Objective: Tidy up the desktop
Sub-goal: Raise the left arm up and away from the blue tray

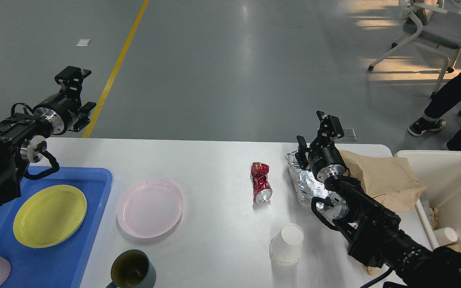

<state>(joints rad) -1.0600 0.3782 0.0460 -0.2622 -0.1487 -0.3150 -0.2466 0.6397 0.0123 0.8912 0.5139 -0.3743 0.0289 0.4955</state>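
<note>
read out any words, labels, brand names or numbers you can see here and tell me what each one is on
No text can be read.
Crushed red can: the print is too crumpled and small to read.
Right gripper: a small light marking on the wrist below it is too blurred to read.
The plates, cups, tray and bin show no lettering.

One view only, from the robot's own head, looking forward and down across the large white rounded-corner bench [214, 160]. The near edge runs off the bottom; beyond the far edge lies glossy grey floor [234, 60]. Both black arms enter from the lower corners.
</note>
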